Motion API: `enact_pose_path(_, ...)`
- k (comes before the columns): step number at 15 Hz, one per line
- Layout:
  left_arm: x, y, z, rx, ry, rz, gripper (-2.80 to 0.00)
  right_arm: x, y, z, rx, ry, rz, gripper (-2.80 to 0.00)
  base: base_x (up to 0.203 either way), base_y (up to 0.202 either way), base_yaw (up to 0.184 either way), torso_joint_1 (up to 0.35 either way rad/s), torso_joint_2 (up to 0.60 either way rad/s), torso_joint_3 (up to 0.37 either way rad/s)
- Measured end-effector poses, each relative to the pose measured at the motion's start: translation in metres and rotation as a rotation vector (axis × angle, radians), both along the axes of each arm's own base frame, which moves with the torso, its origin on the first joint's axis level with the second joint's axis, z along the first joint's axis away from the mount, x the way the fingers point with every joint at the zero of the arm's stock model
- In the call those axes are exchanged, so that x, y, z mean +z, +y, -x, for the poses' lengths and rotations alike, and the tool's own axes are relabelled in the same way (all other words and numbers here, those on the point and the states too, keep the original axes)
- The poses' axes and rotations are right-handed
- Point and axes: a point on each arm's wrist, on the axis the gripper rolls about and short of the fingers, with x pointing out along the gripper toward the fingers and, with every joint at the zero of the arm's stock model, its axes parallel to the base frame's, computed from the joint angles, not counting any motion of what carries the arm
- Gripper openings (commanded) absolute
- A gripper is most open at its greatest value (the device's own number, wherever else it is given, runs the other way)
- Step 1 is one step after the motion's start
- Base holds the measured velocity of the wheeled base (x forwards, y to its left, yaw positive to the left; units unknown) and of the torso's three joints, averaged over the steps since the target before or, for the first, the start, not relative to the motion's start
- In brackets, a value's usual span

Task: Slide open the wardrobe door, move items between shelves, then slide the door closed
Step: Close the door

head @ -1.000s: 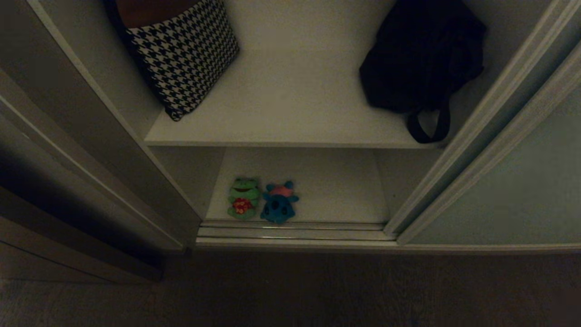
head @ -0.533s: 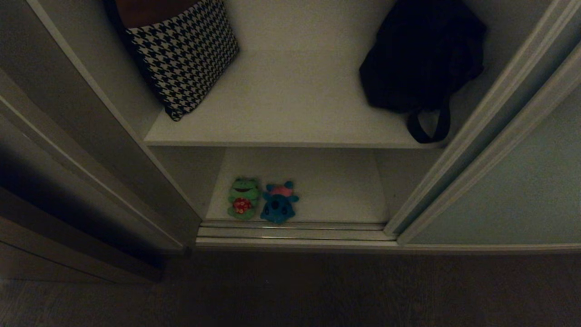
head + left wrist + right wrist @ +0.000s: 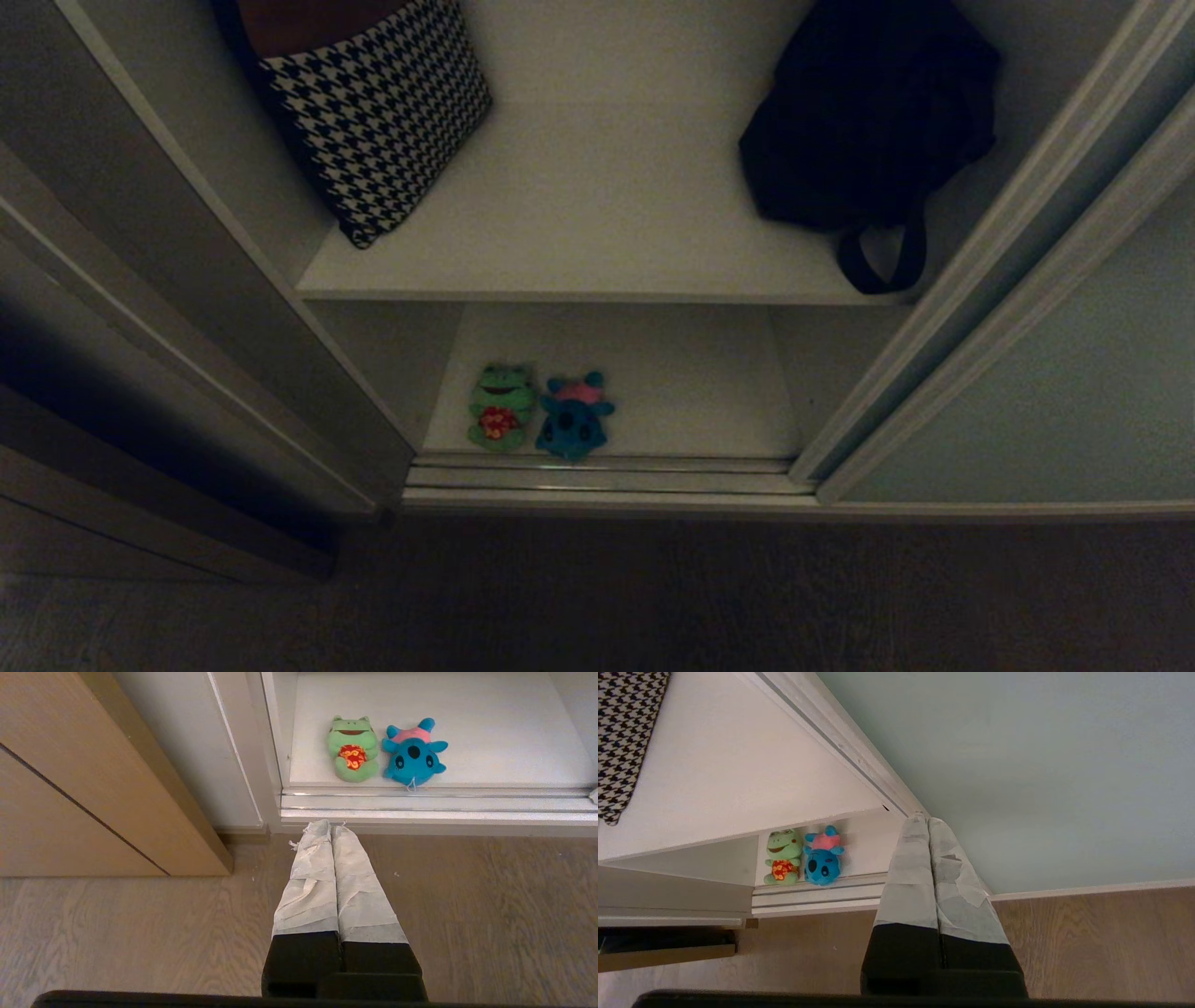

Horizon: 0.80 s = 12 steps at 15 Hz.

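On the lower shelf: from the head view we see the green frog (image 3: pixel 502 408) and blue creature (image 3: pixel 573 417) side by side near the front rail (image 3: pixel 597 479); sliding wardrobe door (image 3: pixel 1055 392) at right, drawn aside; cushion (image 3: pixel 378 112) and bag (image 3: pixel 864 117) on the upper shelf (image 3: pixel 607 215).
Left wrist view: we find the left gripper (image 3: pixel 331 826) closed, empty, above the wooden floor (image 3: pixel 490 905), before the rail.
Right wrist view: we find the right gripper (image 3: pixel 923 818) closed, empty, near the door's edge.
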Motion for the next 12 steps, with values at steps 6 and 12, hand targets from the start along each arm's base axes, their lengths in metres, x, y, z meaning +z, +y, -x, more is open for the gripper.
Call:
enact_pose_path(6,0.000,0.000,0.000,0.000,0.000,0.000,-2.80,-0.002,0.005,-0.014,0.038,-0.025,0.020,-2.80,0.000,0.000,0.000,0.000,0.00,0.000)
enact_pose_path(12,0.000,0.000,0.000,0.001,0.001,-0.001,-2.80,-0.002,0.003,-0.010,0.024,-0.047,0.035,-2.80,0.000,0.000,0.000,0.000,0.00,0.000)
